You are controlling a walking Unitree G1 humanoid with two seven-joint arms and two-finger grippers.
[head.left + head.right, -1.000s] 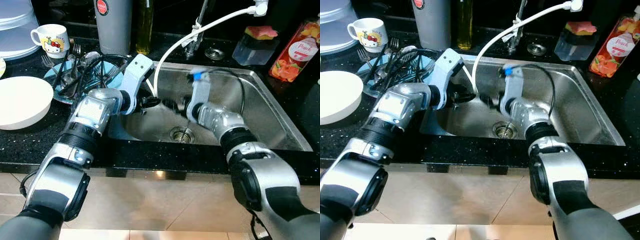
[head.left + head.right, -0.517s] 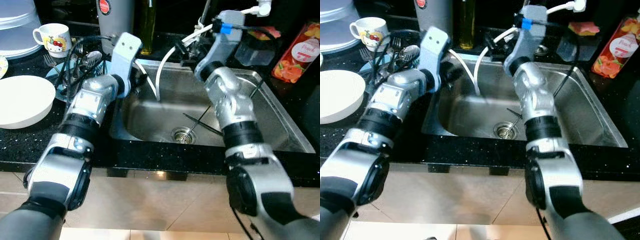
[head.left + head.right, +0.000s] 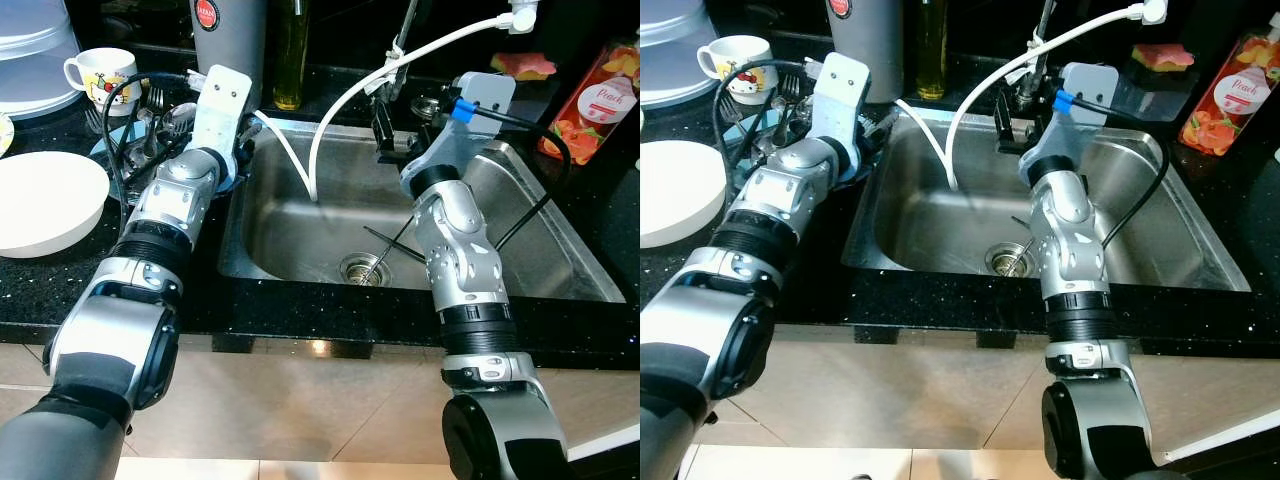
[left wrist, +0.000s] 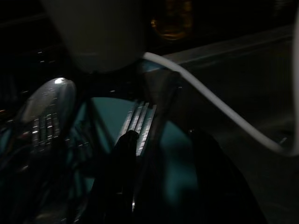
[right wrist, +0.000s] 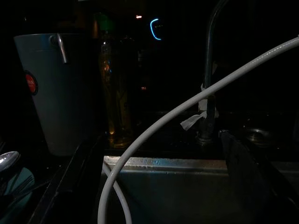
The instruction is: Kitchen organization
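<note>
the left gripper (image 4: 161, 154) hovers fingers parted over the teal plate (image 4: 180, 154) of cutlery, at 9 o'clock from the sink (image 3: 545, 250); a fork (image 4: 140, 123) lies between them. closing carelessly could snag the white hose (image 3: 345, 100) nearby. right gripper (image 3: 382, 125) is raised by the faucet; whether it grips anything i cannot tell.

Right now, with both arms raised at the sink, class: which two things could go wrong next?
1. The left tool is open over the forks on the teal plate; a clumsy grasp might scatter the piled cutlery.
2. The right tool sits beside the white hose near the faucet; moving on could snag the hose.
</note>
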